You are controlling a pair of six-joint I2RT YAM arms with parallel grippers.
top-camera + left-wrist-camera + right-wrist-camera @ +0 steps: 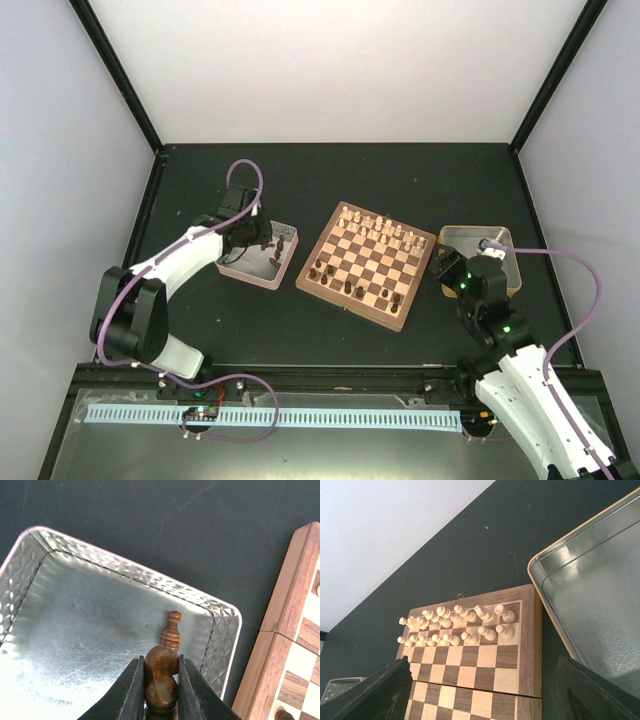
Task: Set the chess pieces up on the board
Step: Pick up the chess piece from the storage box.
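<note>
Left claw (160, 665) is clenched on one small dark brown wooden chess piece (161, 682). It hangs over the silver embossed metal tray (125, 567), which sits toward the left edge of the black surface (420, 180). A second dark turned piece (172, 630) shows just beyond the held one; can't tell if they touch. A few loose dark pieces (284, 243) lie in that tray in the top view.

Right claw (482, 672) is released, fingers wide apart with nothing between them. It sits between the board and the plain metal tray (545, 587) near the right edge.

The square checked wooden chessboard (368, 263) lies mid-surface, a bit right of centre. Cream-white chessmen (455, 630) fill two rows along its far side, so that side looks done. On the near side several standing dark chessmen (355, 290) show, with gaps between them.

Judged progress: the dark side is about half set. The held piece needs carrying to the near rows, then the tray leftovers follow.
</note>
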